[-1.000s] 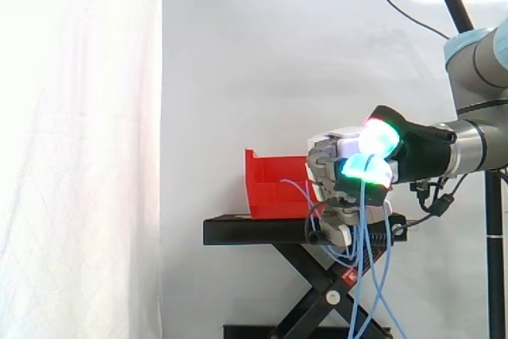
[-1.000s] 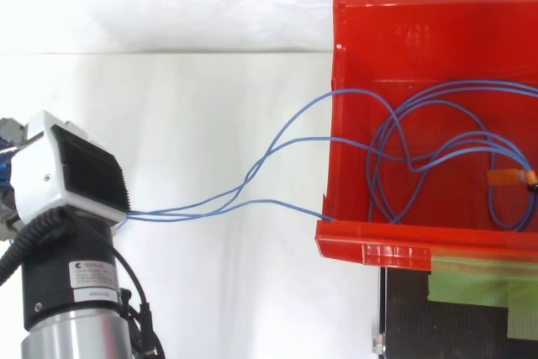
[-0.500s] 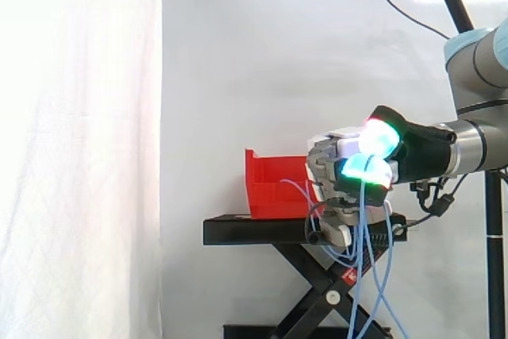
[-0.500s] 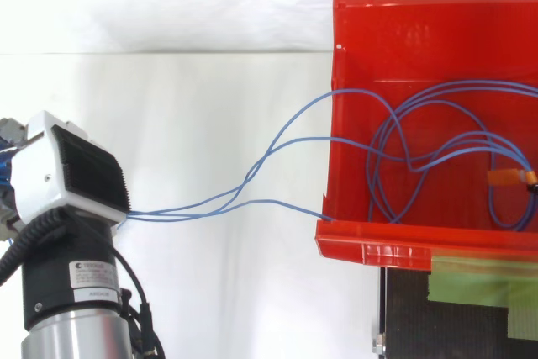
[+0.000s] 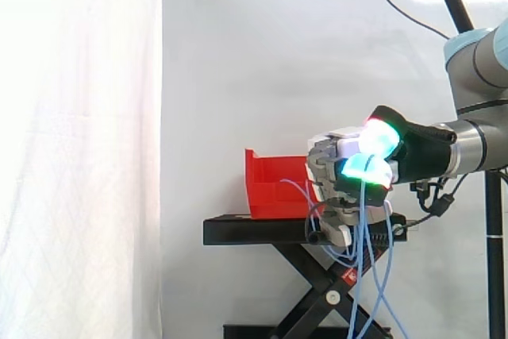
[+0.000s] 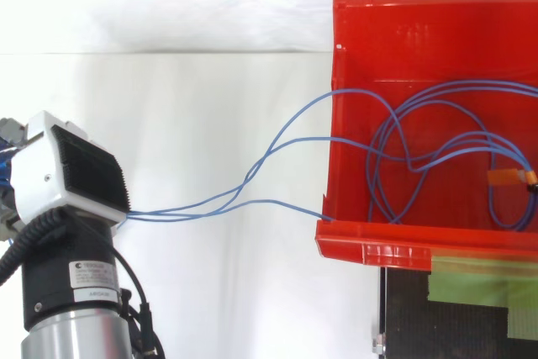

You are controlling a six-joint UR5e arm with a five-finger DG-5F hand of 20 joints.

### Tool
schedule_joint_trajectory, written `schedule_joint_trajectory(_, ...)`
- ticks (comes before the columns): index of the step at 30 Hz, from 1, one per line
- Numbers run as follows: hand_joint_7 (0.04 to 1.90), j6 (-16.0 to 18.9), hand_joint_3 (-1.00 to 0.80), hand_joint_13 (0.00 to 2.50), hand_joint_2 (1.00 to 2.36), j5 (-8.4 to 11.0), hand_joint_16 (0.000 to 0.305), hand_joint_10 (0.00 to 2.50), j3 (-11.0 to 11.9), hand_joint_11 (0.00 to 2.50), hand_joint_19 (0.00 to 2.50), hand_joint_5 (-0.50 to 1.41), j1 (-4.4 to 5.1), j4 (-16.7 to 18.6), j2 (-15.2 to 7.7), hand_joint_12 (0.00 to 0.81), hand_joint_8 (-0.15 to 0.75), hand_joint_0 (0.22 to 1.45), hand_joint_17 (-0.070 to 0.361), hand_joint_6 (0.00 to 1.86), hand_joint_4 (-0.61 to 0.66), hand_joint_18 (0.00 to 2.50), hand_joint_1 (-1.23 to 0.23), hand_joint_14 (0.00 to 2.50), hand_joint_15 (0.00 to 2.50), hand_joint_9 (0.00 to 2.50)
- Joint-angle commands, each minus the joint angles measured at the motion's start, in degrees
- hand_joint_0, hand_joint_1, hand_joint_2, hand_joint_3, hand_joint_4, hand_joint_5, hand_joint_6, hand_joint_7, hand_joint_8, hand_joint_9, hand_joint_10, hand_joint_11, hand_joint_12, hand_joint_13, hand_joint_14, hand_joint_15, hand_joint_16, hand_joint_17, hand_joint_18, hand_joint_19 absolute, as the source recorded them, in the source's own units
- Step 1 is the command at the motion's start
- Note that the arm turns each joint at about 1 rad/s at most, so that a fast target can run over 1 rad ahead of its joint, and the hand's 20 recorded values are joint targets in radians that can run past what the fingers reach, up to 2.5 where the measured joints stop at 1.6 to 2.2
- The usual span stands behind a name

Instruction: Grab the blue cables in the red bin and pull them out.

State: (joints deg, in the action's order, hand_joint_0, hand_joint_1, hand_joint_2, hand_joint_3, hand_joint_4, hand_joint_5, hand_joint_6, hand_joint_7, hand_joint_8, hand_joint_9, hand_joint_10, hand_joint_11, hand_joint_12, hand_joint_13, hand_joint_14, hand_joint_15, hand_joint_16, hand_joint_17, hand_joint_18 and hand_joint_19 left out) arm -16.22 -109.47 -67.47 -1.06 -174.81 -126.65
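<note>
You've got the hand (image 5: 327, 163) curled shut round the blue cables (image 6: 252, 176), held clear of the red bin (image 6: 378, 251) so strands drag over its rim; most loops lie inside

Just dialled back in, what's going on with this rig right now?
The robot hand is shut on the blue cables, clear of the red bin. Strands run from it over the bin's edge, and several loops lie inside, so they are only partly out. Loose lengths hang below the robot hand.
</note>
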Motion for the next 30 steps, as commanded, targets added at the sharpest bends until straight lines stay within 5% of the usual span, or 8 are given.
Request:
schedule_joint_trajectory(1,0.62,0.0,-1.0,1.13,1.0,0.05,0.041,0.02,0.0,1.58,0.69,0.79,0.0,0.0,0.0,0.276,0.185,0.98,0.091,0.89,-0.03,0.83,-0.86,0.03,1.22,1.22)
schedule_joint_trajectory(30,0.62,0.0,-1.0,1.14,1.0,0.05,0.041,0.02,0.1,1.64,0.69,0.8,0.0,0.0,0.0,0.279,0.182,0.98,0.091,0.88,-0.03,0.83,-0.86,0.03,1.26,1.23)
